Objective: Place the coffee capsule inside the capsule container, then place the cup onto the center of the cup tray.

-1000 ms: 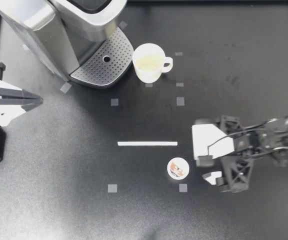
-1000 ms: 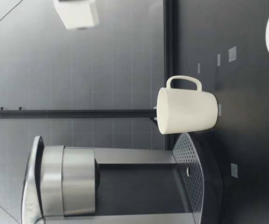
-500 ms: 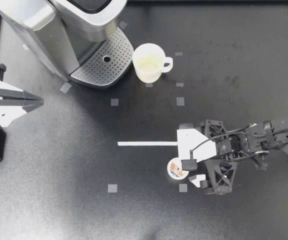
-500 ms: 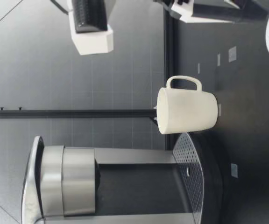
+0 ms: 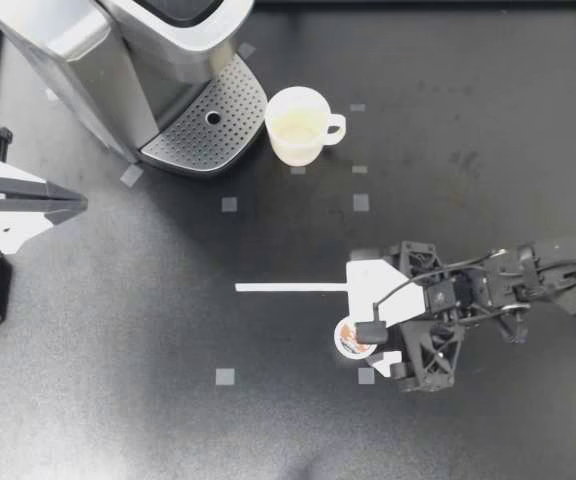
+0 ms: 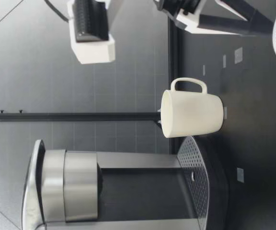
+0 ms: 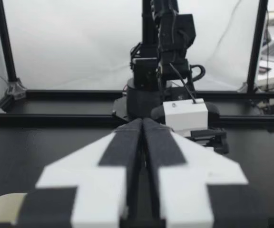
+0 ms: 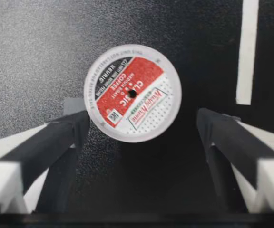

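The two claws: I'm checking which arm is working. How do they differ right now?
My left claw is shut on nothing; my right claw is open. The left claw sits at the table's edge, while the right claw is at the coffee capsule, which lies between its fingers. Both have white fingers with black pads.

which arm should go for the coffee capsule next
Right. My right gripper hangs just over the capsule, open, with a finger on either side of it and not yet touching, as the right wrist view shows. My left gripper is shut, far off at the table's opposite edge.
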